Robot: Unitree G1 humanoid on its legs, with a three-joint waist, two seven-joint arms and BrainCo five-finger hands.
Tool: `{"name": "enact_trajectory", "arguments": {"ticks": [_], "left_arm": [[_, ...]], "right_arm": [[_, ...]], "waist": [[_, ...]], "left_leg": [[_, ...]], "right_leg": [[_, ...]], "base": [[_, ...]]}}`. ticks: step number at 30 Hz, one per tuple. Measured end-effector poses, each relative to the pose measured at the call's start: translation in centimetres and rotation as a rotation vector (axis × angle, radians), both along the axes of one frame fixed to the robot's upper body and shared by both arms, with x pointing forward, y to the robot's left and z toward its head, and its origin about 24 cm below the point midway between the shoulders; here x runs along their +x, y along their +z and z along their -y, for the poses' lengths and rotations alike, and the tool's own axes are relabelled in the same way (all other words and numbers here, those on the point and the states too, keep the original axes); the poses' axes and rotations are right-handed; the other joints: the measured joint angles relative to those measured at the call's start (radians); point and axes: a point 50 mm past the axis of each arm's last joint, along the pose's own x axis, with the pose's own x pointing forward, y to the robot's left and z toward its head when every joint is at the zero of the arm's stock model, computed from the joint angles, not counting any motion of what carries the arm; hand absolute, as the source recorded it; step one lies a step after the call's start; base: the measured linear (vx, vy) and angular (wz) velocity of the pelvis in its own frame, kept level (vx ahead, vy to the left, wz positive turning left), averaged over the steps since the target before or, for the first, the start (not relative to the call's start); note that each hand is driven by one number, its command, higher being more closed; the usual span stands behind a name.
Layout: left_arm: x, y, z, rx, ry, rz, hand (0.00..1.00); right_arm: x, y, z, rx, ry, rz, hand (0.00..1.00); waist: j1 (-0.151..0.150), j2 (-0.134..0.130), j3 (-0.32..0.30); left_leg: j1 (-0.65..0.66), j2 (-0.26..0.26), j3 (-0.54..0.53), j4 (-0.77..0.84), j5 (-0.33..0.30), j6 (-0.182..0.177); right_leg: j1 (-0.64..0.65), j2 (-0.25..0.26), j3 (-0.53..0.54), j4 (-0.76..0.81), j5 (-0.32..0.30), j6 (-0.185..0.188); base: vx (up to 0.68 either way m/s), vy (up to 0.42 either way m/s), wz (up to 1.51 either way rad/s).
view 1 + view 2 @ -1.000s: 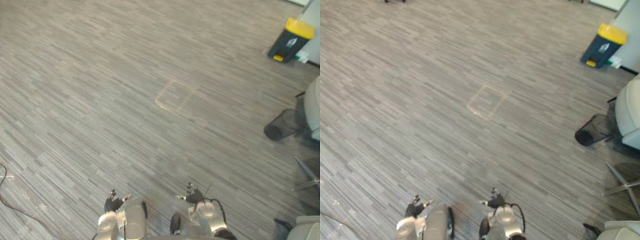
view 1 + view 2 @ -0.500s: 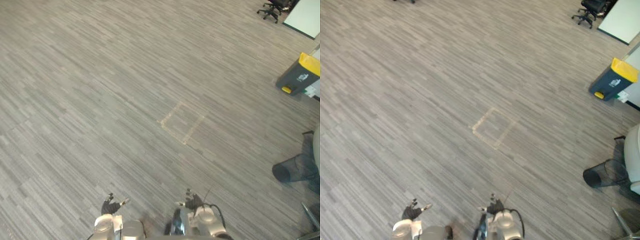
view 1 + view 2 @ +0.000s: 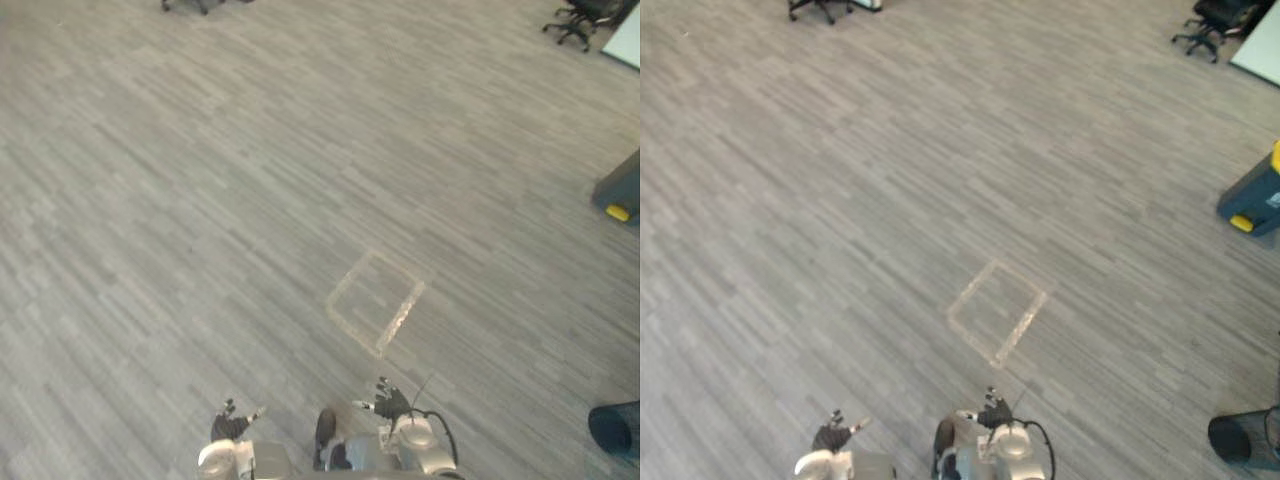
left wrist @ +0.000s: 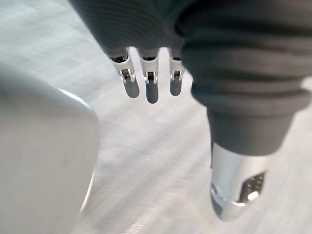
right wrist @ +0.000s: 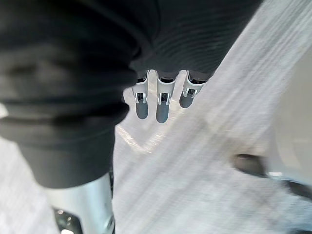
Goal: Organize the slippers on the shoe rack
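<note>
1. Left eye view. A grey plank floor (image 3: 180,200) bears a taped square (image 3: 375,302) at lower centre. The left hand (image 3: 232,425) and the right hand (image 3: 390,404) hang at the bottom edge, one on each side of centre, and both are empty. A dark bin (image 3: 622,190) stands at the right edge and a black wire basket (image 3: 615,430) in the lower right corner. Where the slippers and the shoe rack stand cannot be told. The step in hand is judged to be the approach or search.

2. Right eye view. This is the same scene. An office chair (image 3: 820,8) sits at the upper left and a second chair (image 3: 1205,20) at the upper right. The search probably goes best if the head sweeps toward the room's edges, where a rack would likely stand. The walking path should stay well apart from the bin, the basket and the chair legs.

3. Left wrist view. The fingers (image 4: 151,90) are straight and the thumb (image 4: 239,190) stands apart, with only floor past them, so the hand is open. It is best left relaxed and low until a slipper comes near.

4. Right wrist view. The fingers (image 5: 162,105) are straight, and the hand is open and empty over the floor. Either hand is free for the first slipper, and the nearer one should take it.
</note>
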Motion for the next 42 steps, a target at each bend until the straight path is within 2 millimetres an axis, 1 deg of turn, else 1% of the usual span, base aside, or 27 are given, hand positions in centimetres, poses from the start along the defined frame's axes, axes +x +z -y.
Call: {"name": "enact_trajectory", "arguments": {"ticks": [1, 2, 3, 4, 5, 6, 7, 10, 11, 12, 13, 14, 15, 16, 19, 21, 23, 24, 25, 27, 28, 31, 33, 37, 38, 40, 42], "left_arm": [[0.1, 0.1, -0.2, 0.004, 0.002, 0.009, 0.0], [0.3, 0.3, -0.3, 0.003, 0.007, 0.02, 0.0], [0.3, 0.2, 0.1, -0.011, 0.011, 0.019, 0.0], [0.2, 0.1, 0.3, -0.018, 0.015, 0.018, 0.0], [0.0, 0.0, 0.4, -0.034, 0.032, 0.017, 0.0], [0.2, 0.2, 0.0, -0.032, 0.045, 0.028, 0.0], [0.3, 0.3, -0.2, -0.024, 0.044, 0.038, 0.0], [0.3, 0.3, -0.3, -0.017, 0.03, 0.036, 0.0], [0.3, 0.3, -0.3, -0.012, 0.012, 0.029, 0.0], [0.2, 0.2, -0.3, -0.011, 0.008, 0.026, 0.0], [0.0, 0.0, -0.2, -0.009, -0.005, 0.011, 0.0], [-0.4, -0.3, -0.2, -0.006, -0.022, -0.016, 0.0], [-0.6, -0.4, -0.2, -0.004, -0.032, -0.024, 0.0], [-0.9, -0.7, -0.4, 0.002, -0.046, -0.046, 0.0], [-1.1, -0.8, -0.4, -0.001, -0.045, -0.059, 0.0], [-1.2, -1.0, -0.3, -0.007, -0.059, -0.076, 0.0], [-1.2, -1.1, -0.4, -0.008, -0.074, -0.084, 0.0], [-1.3, -1.1, -0.5, -0.005, -0.079, -0.09, 0.0], [-1.1, -1.2, -0.1, -0.011, -0.091, -0.094, 0.0], [-0.9, -1.3, 0.7, -0.009, -0.132, -0.094, 0.0], [-1.1, -1.4, 0.9, -0.019, -0.125, -0.099, 0.0], [-1.1, -1.2, 1.0, -0.032, -0.086, -0.082, 0.0], [-1.0, -1.1, 0.8, -0.03, -0.09, -0.072, 0.0], [-0.6, -0.9, 1.0, -0.034, -0.093, -0.056, 0.0], [-0.6, -0.9, 1.1, -0.037, -0.092, -0.052, 0.0], [-0.7, -1.0, 1.3, -0.043, -0.088, -0.049, 0.0], [-0.7, -1.0, 1.3, -0.045, -0.081, -0.046, 0.0]], "right_arm": [[0.2, 0.1, 0.0, 0.0, 0.0, 0.007, 0.0], [0.5, 0.2, 0.2, -0.003, -0.009, 0.016, 0.0], [0.6, 0.2, 0.8, -0.013, -0.02, 0.016, 0.0], [0.4, 0.1, 1.0, -0.017, -0.028, 0.01, 0.0], [-0.3, -0.3, 1.5, -0.027, -0.038, -0.019, 0.0], [-0.8, -0.7, 1.2, -0.021, -0.035, -0.049, 0.0], [-0.9, -0.7, 0.8, -0.01, -0.036, -0.051, 0.0], [-1.0, -0.7, 0.8, -0.008, -0.035, -0.046, 0.0], [-1.0, -0.7, 0.7, -0.006, -0.033, -0.045, 0.0], [-1.0, -0.7, 0.7, -0.004, -0.032, -0.046, 0.0], [-1.0, -0.7, 0.7, -0.006, -0.024, -0.046, 0.0], [-1.2, -0.8, 0.5, -0.008, -0.002, -0.055, 0.0], [-1.4, -0.9, 0.5, -0.01, 0.006, -0.058, 0.0], [-1.3, -0.8, 0.1, -0.015, 0.04, -0.05, 0.0], [-0.6, -0.6, -0.1, -0.02, 0.067, -0.037, 0.0], [-0.5, -0.7, -0.1, -0.022, 0.082, -0.049, 0.0], [-0.7, -0.8, 0.3, -0.031, 0.089, -0.057, 0.0], [-1.0, -0.9, 0.6, -0.038, 0.085, -0.06, 0.0], [-0.9, -0.9, 1.2, -0.056, 0.086, -0.063, 0.0], [-1.0, -1.0, 1.9, -0.075, 0.086, -0.064, 0.0], [-1.3, -1.1, 2.0, -0.073, 0.075, -0.074, 0.0], [-1.7, -1.2, 1.6, -0.059, 0.059, -0.083, 0.0], [-1.4, -1.1, 1.7, -0.06, 0.054, -0.079, 0.0], [-0.9, -1.0, 1.7, -0.06, 0.056, -0.068, 0.0], [-1.2, -1.1, 1.8, -0.063, 0.053, -0.077, 0.0], [-2.0, -1.4, 2.1, -0.068, 0.048, -0.097, 0.0], [-2.2, -1.4, 1.9, -0.062, 0.046, -0.096, 0.0]], "waist": [[0.002, -0.008, 0.005], [0.006, -0.016, 0.01], [0.007, -0.002, 0.014], [0.01, 0.009, 0.014], [0.023, 0.025, 0.014], [0.037, -0.005, 0.011], [0.037, -0.024, 0.01], [0.036, -0.033, 0.007], [0.037, -0.036, 0.008], [0.036, -0.036, 0.009], [0.036, -0.027, 0.018], [0.029, -0.02, 0.017], [0.021, -0.02, 0.015], [0.002, -0.026, 0.011], [-0.01, -0.021, 0.012], [-0.014, -0.02, 0.014], [-0.017, -0.032, 0.01], [-0.02, -0.048, 0.003], [-0.022, -0.002, -0.003], [-0.032, 0.02, -0.015], [-0.031, 0.037, -0.015], [-0.013, 0.044, -0.018], [-0.005, 0.038, -0.016], [0.001, 0.035, -0.001], [0.007, 0.038, 0.003], [0.015, 0.054, 0.001], [0.023, 0.047, 0.001]], "left_leg": [[-0.017, -0.018, -0.008, -0.072, 0.002, 0.0], [-0.053, -0.071, -0.059, -0.286, 0.044, -0.011], [-0.073, -0.087, -0.143, -0.475, 0.119, -0.027], [-0.077, -0.087, -0.168, -0.538, 0.16, -0.036], [-0.054, -0.085, -0.184, -0.578, 0.274, -0.08], [-0.037, -0.126, -0.179, -0.558, 0.317, -0.059], [-0.044, -0.142, -0.164, -0.528, 0.292, -0.028], [-0.027, -0.141, -0.112, -0.475, 0.217, 0.009], [0.02, -0.131, -0.071, -0.478, 0.185, 0.023], [0.039, -0.128, -0.054, -0.479, 0.174, 0.027], [0.118, -0.114, 0.009, -0.488, 0.139, 0.044], [0.201, -0.107, 0.057, -0.512, 0.113, 0.054], [0.223, -0.104, 0.067, -0.519, 0.108, 0.059], [0.287, -0.083, 0.126, -0.56, 0.101, 0.062], [0.341, -0.047, 0.196, -0.6, 0.089, 0.046], [0.387, -0.036, 0.262, -0.633, 0.089, 0.041], [0.426, -0.065, 0.255, -0.65, 0.083, 0.029], [0.459, -0.09, 0.214, -0.654, 0.057, -0.01], [0.472, -0.057, 0.191, -0.647, 0.045, -0.025], [0.432, -0.025, 0.142, -0.534, 0.045, -0.03], [0.366, 0.025, 0.106, -0.346, 0.052, -0.04], [0.252, 0.096, 0.077, -0.025, 0.061, -0.06], [0.196, 0.076, 0.077, -0.005, 0.02, -0.04], [0.115, -0.036, -0.027, -0.312, -0.004, -0.016], [0.113, -0.087, -0.139, -0.465, 0.042, -0.02], [0.148, -0.122, -0.202, -0.54, 0.168, -0.049], [0.179, -0.155, -0.188, -0.547, 0.167, -0.024]], "right_leg": [[0.011, -0.019, 0.015, -0.004, -0.012, 0.019], [0.033, -0.06, 0.036, -0.013, -0.05, 0.056], [0.049, -0.073, 0.057, -0.015, -0.078, 0.077], [0.059, -0.075, 0.066, -0.015, -0.088, 0.087], [0.08, -0.082, 0.093, -0.01, -0.121, 0.111], [0.091, -0.117, 0.123, 0.015, -0.162, 0.128], [0.082, -0.137, 0.131, 0.045, -0.183, 0.135], [0.004, -0.149, 0.144, 0.235, -0.188, 0.151], [-0.059, -0.159, 0.132, 0.4, -0.169, 0.203], [-0.083, -0.164, 0.125, 0.453, -0.156, 0.228], [-0.148, -0.208, 0.065, 0.646, -0.13, 0.253], [-0.196, -0.272, -0.06, 0.771, -0.148, 0.2], [-0.207, -0.287, -0.1, 0.785, -0.156, 0.185], [-0.25, -0.318, -0.235, 0.76, -0.193, 0.152], [-0.302, -0.287, -0.366, 0.548, -0.198, 0.161], [-0.325, -0.222, -0.44, 0.249, -0.077, 0.158], [-0.303, -0.193, -0.426, 0.065, 0.059, 0.135], [-0.275, -0.192, -0.388, 0.031, 0.172, 0.044], [-0.276, -0.166, -0.39, 0.072, 0.145, 0.046], [-0.263, -0.139, -0.398, 0.07, 0.085, 0.049], [-0.218, -0.098, -0.395, 0.042, 0.075, 0.045], [-0.123, -0.031, -0.34, -0.011, 0.057, 0.016], [-0.077, -0.025, -0.264, -0.018, 0.043, 0.01], [-0.033, -0.058, -0.113, -0.018, 0.027, 0.041], [-0.027, -0.074, -0.066, -0.01, 0.006, 0.06], [-0.011, -0.078, -0.014, -0.009, -0.007, 0.092], [0.006, -0.107, 0.016, -0.005, -0.007, 0.131]], "base": [[0.34, 0.169, -0.72], [0.39, 0.252, -0.68], [0.37, 0.282, -0.62], [0.34, 0.34, -0.53], [0.35, 0.364, -0.55], [0.45, 0.419, -0.52], [0.39, 0.32, -0.34], [0.41, 0.26, -0.54], [0.25, 0.149, -0.66], [0.3, 0.175, -1.15], [0.3, 0.167, -1.28], [0.31, 0.158, -1.23], [0.35, 0.147, -1.07], [0.28, 0.086, -0.78], [0.31, 0.032, -0.78], [0.44, -0.005, -0.96], [0.47, -0.073, -0.36], [0.57, -0.112, -0.2], [0.46, -0.095, -0.03], [0.37, -0.109, 0.05], [0.42, -0.145, -0.06], [0.4, -0.061, -0.71], [0.3, 0.035, -1.07], [0.26, 0.206, -1.09], [0.15, 0.265, -0.9], [0.13, 0.262, -0.88], [0.18, 0.242, -0.54]]}}
